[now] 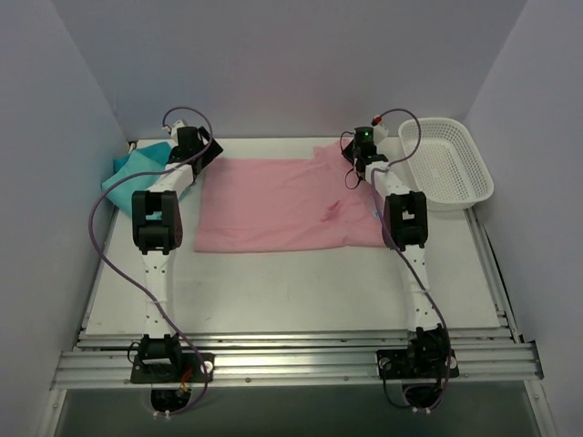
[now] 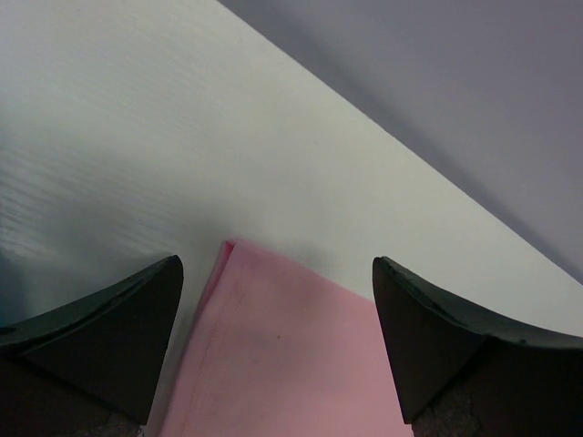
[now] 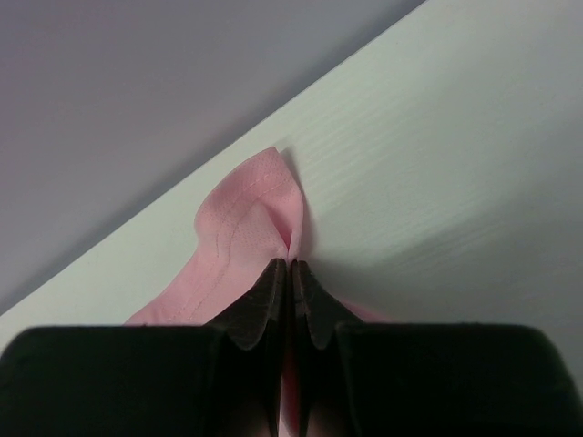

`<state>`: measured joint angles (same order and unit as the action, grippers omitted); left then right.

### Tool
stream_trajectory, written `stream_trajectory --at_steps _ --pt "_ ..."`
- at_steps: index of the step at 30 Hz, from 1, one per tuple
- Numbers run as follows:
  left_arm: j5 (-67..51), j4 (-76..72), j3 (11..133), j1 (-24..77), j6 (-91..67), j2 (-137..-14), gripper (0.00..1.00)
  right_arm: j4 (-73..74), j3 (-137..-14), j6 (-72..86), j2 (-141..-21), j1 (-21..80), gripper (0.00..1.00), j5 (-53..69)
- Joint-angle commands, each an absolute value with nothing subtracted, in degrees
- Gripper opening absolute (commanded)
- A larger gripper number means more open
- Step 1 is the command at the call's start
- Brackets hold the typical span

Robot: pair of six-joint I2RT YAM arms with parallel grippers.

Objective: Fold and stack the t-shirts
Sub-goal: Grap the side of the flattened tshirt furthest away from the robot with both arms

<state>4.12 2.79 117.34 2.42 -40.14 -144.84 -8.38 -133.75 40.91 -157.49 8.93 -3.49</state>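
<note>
The light pink t-shirt (image 1: 273,205) lies spread flat across the middle of the table. My right gripper (image 1: 357,157) is shut on its far right corner, and the cloth (image 3: 246,223) bunches up just beyond the fingertips. My left gripper (image 1: 202,150) is open over the shirt's far left corner (image 2: 273,355), which lies flat between the two fingers (image 2: 109,332). The teal t-shirt (image 1: 137,167) lies crumpled at the far left, partly hidden behind the left arm.
A white plastic mesh basket (image 1: 446,164) stands at the far right corner of the table. Grey walls close in the back and both sides. The table's front rail (image 1: 291,360) runs by the arm bases.
</note>
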Motion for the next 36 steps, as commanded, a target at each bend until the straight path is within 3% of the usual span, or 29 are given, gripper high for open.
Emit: stream_trajectory --at_steps 1,4,6,9,12,20,24,36 --pt "3.7 10.5 122.6 2.2 -41.2 -148.9 0.95 -6.2 -132.5 40.6 -153.8 8.4 0.0 -3.1" --pt "1.8 10.8 123.7 2.4 -42.3 -149.8 1.0 -6.2 -132.5 40.6 -153.6 8.3 0.0 -3.0" --pt "1.1 9.9 122.6 2.5 -42.3 -149.3 0.87 -6.2 -132.0 40.6 -153.5 8.3 0.0 -3.2" --pt "0.7 8.5 120.6 2.6 -42.5 -148.4 0.82 -6.2 -131.7 40.6 -153.4 8.3 0.0 -3.2" --pt "0.4 8.2 119.8 2.6 -42.5 -147.9 0.69 -6.2 -131.7 40.7 -153.5 8.2 0.0 -3.1" --pt "0.7 8.3 119.6 2.5 -42.5 -147.8 0.19 -6.4 -131.7 40.6 -153.9 8.1 0.0 -3.3" --pt "0.8 9.1 120.7 2.6 -42.4 -148.4 0.03 -6.5 -131.7 40.4 -153.9 7.9 0.0 -3.2" --pt "0.1 9.6 122.3 2.3 -39.2 -144.4 0.02 -7.8 -129.0 38.3 -148.5 6.9 0.0 -2.3"
